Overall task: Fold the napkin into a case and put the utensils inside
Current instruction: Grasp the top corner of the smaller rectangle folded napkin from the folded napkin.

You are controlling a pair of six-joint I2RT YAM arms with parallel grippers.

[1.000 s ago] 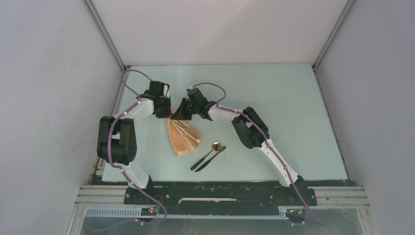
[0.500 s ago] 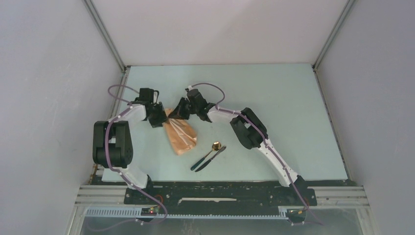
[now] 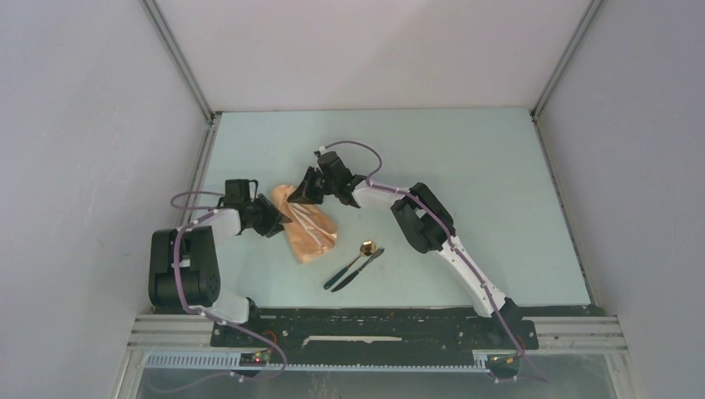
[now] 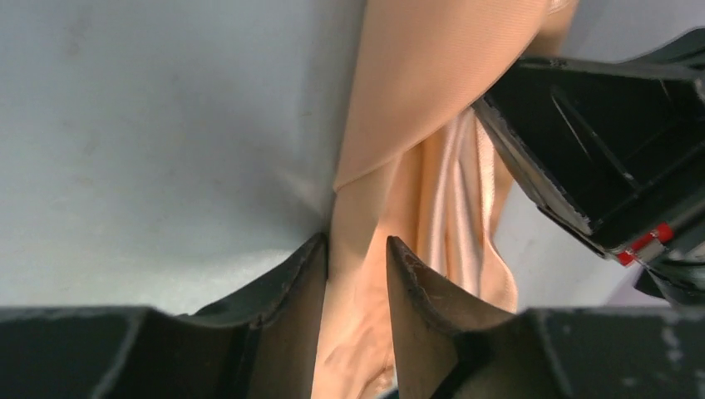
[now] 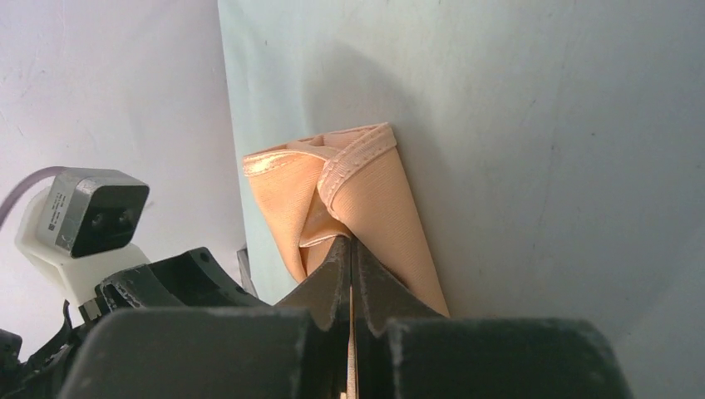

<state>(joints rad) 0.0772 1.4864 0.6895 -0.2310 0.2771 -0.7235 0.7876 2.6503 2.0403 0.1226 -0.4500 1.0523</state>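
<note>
Left claw (image 3: 273, 218): low over the table (image 3: 465, 166) at the napkin's left edge; the two fingers (image 4: 291, 283) stand apart, and in the left wrist view peach cloth shows in the gap between them, not pinched.
Right claw (image 3: 306, 189): at the napkin's far end, fingers (image 5: 328, 283) pressed together with a fold of the cloth clamped between their tips.
Napkin (image 3: 309, 229): on the table between the two arms, gathered into a long folded bundle and not a flat pouch; creases and loose folds run along its length.
Napkin long axis: from the far end, where the right claw grips it, toward the near edge of the table, leaning a little to the right as it comes nearer.
Napkin ends: narrow at the far end, wider at the near end; in the right wrist view a hemmed edge curls across the end away from the claw.
Spoon (image 3: 367, 247): on the table right of the napkin, near it but not touching; gold bowl at the far right end, dark handle pointing near-left.
Knife (image 3: 359, 268): just beside the spoon on its right, on the same slant.
</note>
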